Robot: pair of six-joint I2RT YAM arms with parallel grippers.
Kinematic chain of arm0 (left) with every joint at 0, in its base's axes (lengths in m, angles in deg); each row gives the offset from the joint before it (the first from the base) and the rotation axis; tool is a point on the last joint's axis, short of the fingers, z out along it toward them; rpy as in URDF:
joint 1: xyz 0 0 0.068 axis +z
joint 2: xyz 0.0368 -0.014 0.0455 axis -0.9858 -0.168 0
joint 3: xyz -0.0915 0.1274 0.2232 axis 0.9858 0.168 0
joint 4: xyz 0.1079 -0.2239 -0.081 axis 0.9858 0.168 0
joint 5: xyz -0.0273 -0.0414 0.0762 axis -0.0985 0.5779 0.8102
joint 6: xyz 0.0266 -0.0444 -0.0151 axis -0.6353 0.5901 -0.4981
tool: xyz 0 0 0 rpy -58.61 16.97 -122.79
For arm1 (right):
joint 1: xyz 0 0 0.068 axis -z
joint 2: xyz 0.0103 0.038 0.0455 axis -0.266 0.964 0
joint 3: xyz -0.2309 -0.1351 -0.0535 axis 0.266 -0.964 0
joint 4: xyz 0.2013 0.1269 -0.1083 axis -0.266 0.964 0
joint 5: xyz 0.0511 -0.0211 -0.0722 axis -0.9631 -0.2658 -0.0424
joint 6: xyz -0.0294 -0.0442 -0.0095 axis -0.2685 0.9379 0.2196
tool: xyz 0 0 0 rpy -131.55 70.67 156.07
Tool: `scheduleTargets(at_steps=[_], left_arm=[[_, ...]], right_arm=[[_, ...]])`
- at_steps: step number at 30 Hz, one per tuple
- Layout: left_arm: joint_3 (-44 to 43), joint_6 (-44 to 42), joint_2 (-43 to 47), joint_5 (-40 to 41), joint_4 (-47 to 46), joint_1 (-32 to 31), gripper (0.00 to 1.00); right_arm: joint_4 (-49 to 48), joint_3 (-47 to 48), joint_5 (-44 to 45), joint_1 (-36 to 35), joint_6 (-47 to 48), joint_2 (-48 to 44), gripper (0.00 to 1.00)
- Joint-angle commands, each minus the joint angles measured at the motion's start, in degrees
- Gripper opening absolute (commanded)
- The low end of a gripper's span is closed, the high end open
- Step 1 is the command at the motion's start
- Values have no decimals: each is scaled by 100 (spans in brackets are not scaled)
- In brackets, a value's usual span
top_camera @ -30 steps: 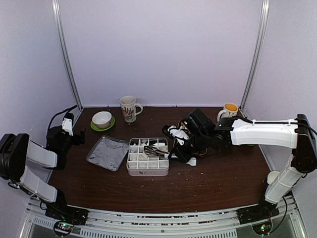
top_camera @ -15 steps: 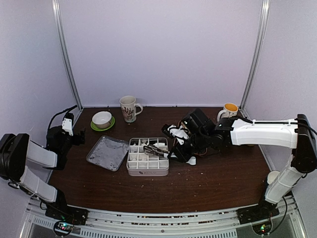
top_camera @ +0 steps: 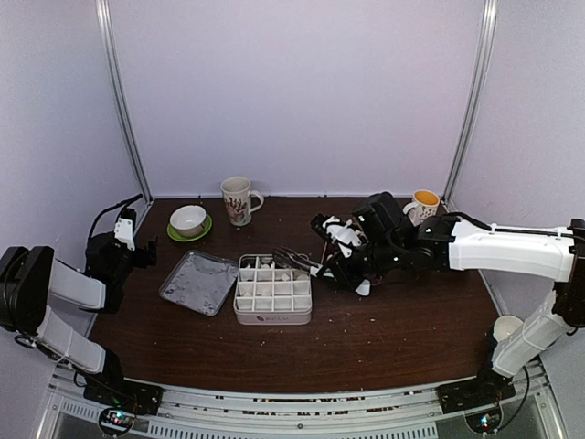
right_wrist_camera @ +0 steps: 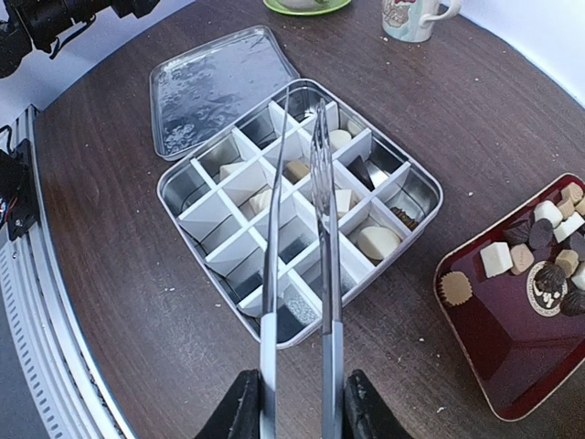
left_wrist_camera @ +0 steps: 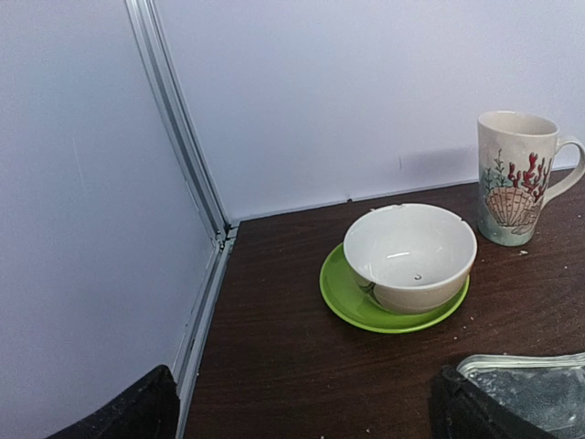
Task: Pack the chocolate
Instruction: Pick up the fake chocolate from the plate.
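The chocolate lies in two places in the right wrist view: several cream and tan pieces [right_wrist_camera: 377, 242] in cells of the divided silver box [right_wrist_camera: 169, 197], and several dark, tan and white pieces [right_wrist_camera: 539, 247] on a dark red tray [right_wrist_camera: 494, 338]. My right gripper [right_wrist_camera: 300, 412] is shut on metal tongs [right_wrist_camera: 271, 256], whose blades reach out above the box with nothing between their tips. From above, the right gripper [top_camera: 343, 259] hangs just right of the box [top_camera: 272, 313]. My left gripper [left_wrist_camera: 306, 412] stands open and empty at the far left [top_camera: 128, 240].
The box's lid [top_camera: 198, 282] lies left of the box. A white bowl [top_camera: 188, 219] on a green saucer [left_wrist_camera: 352, 302] and a shell-patterned mug [top_camera: 238, 199] stand at the back. A mug with a yellow inside [top_camera: 423, 203] stands back right. Crumbs dot the table.
My right arm has risen a little, taking the tongs' tips out of the box's middle cells to above its back edge. The left arm has not moved.
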Motion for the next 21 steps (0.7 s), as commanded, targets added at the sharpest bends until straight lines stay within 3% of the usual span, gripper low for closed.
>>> scheduleTargets(at_steps=[1, 21], left_arm=[[-112, 50, -22, 32, -159, 44, 98], [-112, 54, -22, 30, -167, 42, 98]], right_arm=[[-318, -266, 487, -35, -106, -404, 31], [82, -1097, 1573, 159, -854, -1438, 32]])
